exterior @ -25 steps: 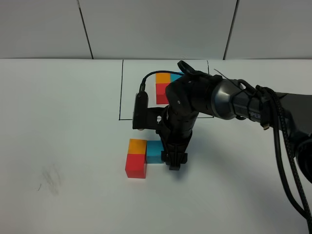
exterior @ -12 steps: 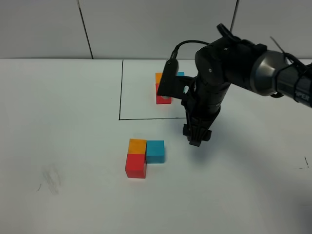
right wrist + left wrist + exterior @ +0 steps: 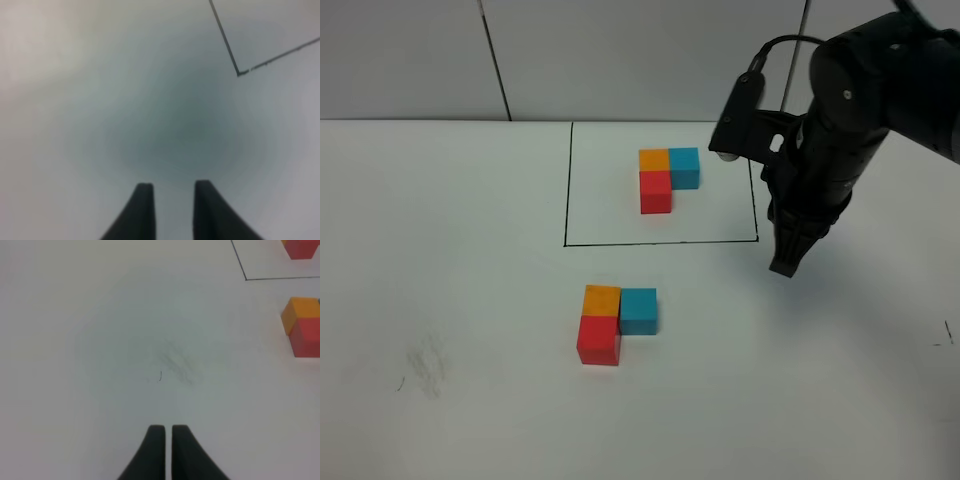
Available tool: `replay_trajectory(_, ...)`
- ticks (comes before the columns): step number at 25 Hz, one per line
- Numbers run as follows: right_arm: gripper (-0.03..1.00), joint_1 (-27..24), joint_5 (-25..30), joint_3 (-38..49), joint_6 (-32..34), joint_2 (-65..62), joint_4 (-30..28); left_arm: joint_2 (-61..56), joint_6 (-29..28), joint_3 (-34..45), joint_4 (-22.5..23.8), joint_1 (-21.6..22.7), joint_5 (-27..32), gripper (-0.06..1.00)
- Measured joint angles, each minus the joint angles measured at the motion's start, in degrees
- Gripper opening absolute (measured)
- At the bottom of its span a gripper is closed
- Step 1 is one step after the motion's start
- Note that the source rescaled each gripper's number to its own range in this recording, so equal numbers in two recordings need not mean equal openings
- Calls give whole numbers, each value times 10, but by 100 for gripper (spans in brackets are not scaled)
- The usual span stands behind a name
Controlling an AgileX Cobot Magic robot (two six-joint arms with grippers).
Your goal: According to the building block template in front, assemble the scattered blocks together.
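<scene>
The building block template (image 3: 667,177), an orange, teal and red trio, lies inside the black drawn rectangle (image 3: 565,200). In front of it the scattered blocks stand pushed together in the same L: orange (image 3: 602,299), teal (image 3: 639,310) and red (image 3: 599,340). My right gripper (image 3: 787,263) hangs to the right of them, off the rectangle's near right corner and above the table, touching nothing. In the right wrist view its fingers (image 3: 145,200) stand a little apart with nothing between them. My left gripper (image 3: 167,432) is shut over bare table, with the orange block (image 3: 301,309) and red block (image 3: 306,339) off to one side.
The white table carries a faint smudge (image 3: 425,362) at the front left. A grey panelled wall (image 3: 640,55) runs along the back. The rectangle's corner line (image 3: 239,72) shows in the right wrist view. The right arm's dark bulk (image 3: 850,110) stands over the back right.
My right gripper has lifted away from the teal block and swung back to the right, past the rectangle's corner. Its jaws have narrowed. The three blocks stay put.
</scene>
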Motion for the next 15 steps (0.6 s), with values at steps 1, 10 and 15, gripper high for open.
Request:
replay_trajectory(1, 6, -6, -3, 13, 4, -14, 1, 0, 0, 0, 0, 0, 0, 1)
replay_trajectory(10, 0, -53, -57, 123, 139, -156, 9, 0, 0, 0, 0, 0, 0, 1)
replay_trajectory(15, 0, -83, -85, 199, 183, -267, 9, 0, 0, 0, 0, 0, 0, 1)
